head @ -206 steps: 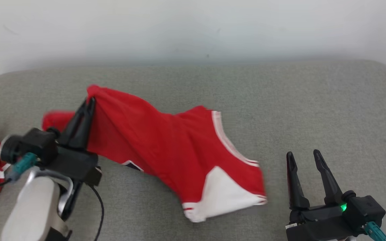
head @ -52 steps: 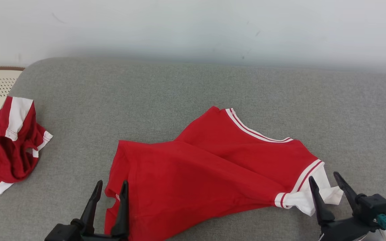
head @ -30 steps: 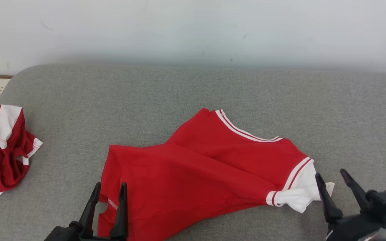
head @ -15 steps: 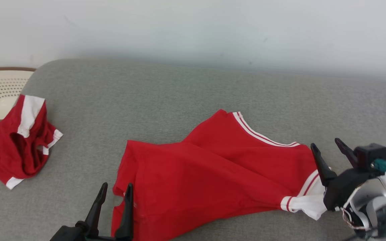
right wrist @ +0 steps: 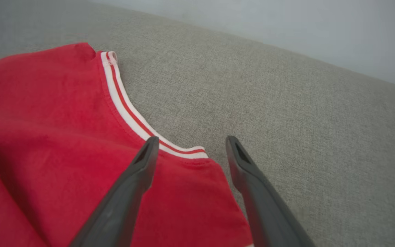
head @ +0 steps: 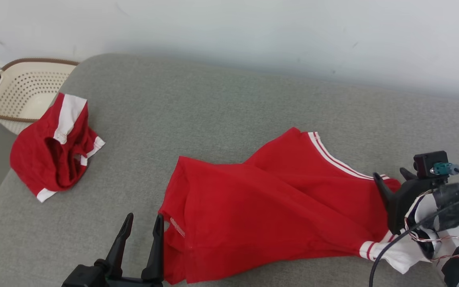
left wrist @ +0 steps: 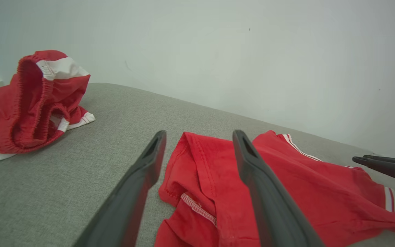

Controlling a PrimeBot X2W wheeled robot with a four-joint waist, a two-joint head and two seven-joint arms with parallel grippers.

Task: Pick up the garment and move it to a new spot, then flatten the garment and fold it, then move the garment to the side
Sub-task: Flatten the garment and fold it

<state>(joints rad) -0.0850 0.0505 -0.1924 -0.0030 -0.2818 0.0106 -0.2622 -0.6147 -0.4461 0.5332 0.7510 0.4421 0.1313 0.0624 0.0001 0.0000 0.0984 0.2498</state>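
**Grey bench, shirt down, both claws free**

Grey fabric-covered bench (head: 229, 103) against a pale wall (head: 229, 28). We see the task's red short-sleeved shirt with white striped trim (head: 261, 207) lying rumpled across the middle and right of the bench. The left claw (head: 144, 217) was clamped on it and holding it up a few seconds ago. Now its jaws are apart just beside the shirt's near-left hem, gripping nothing.

The right claw (head: 389, 173) has swung from the white sleeve cuff (head: 397, 257) up to the end of the striped collar (right wrist: 125, 109). Its jaws are apart over the shoulder edge; we can't tell if they touch. The head camera turned too, so the whole-scene shift isn't the things moving.

Our read: the move step is done and flattening is next, since creases still cross the body.

Count:
- two claws
- two red garments: the shirt, and one crumpled red-and-white pair of shorts (head: 54, 155) at far left, well apart
- one cream perforated plastic basket (head: 38, 61) past the bench's left end
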